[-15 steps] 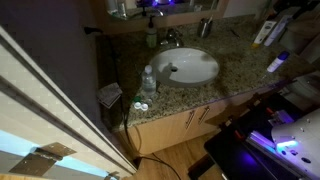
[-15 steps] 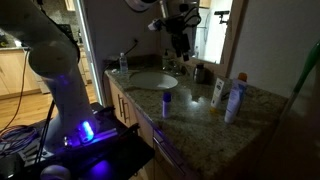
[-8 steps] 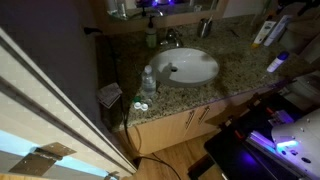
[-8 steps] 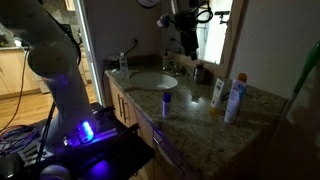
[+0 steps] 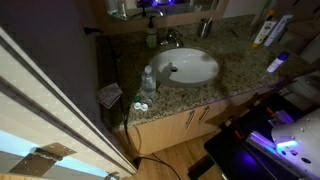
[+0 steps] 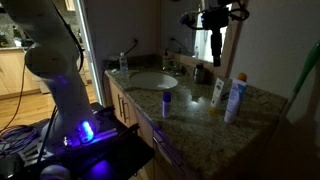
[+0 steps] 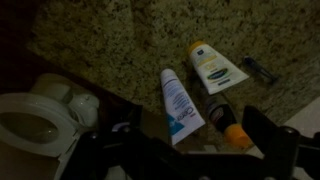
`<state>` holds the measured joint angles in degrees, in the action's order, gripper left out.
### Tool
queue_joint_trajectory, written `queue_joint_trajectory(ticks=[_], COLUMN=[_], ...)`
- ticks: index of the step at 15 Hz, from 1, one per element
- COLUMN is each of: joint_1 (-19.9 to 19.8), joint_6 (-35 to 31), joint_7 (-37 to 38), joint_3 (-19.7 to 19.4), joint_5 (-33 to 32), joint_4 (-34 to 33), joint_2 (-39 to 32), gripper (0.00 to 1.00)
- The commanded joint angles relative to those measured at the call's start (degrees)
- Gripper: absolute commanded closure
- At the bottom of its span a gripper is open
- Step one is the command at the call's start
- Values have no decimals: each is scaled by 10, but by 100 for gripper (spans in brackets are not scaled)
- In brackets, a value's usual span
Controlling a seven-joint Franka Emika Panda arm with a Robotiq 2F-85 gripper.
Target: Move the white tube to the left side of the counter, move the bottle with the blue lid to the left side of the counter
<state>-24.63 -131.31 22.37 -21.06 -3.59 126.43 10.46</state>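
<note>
Over the last second the hand point(image 6: 215, 55) has swung away from above the tap point(image 6: 172, 66) towards 3 o'clock in an exterior view. It now hangs at 12 o'clock over the white tube point(image 6: 217, 93), jaws wide and holding nothing. Nothing on the counter point(image 6: 195, 108) has shifted. I read this as the approach to the first pick, with neither item moved yet.

Left to right in that view come the sink point(image 6: 150, 82), then the bottle with the blue lid point(image 6: 167, 103) near the front edge. Next is the upright tube, and just beside it at 3 o'clock a taller can with a reddish cap point(image 6: 237, 98).

In the wrist view the tube point(image 7: 178, 105) lies near centre, its lower end in view just above the hand's dark body. At its 1 o'clock is a pale container with a yellow cap point(image 7: 213, 68); I cannot tell whether this is the task's bottle. In an exterior view the tube point(image 5: 262, 33) and bottle point(image 5: 277, 63) are small, dim shapes at 2 o'clock of the sink, and the hand is not seen there.
</note>
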Motion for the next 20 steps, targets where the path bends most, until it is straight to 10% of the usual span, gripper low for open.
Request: queue_joint_trajectory(ticks=[1, 20], joint_1=[-3, 0], joint_6=[6, -73], joint_7=[3, 338], joint_3=[-7, -41], joint_5=[9, 176], joint_4=[-16, -148], joint_2=[-14, -239], gripper=[0, 0])
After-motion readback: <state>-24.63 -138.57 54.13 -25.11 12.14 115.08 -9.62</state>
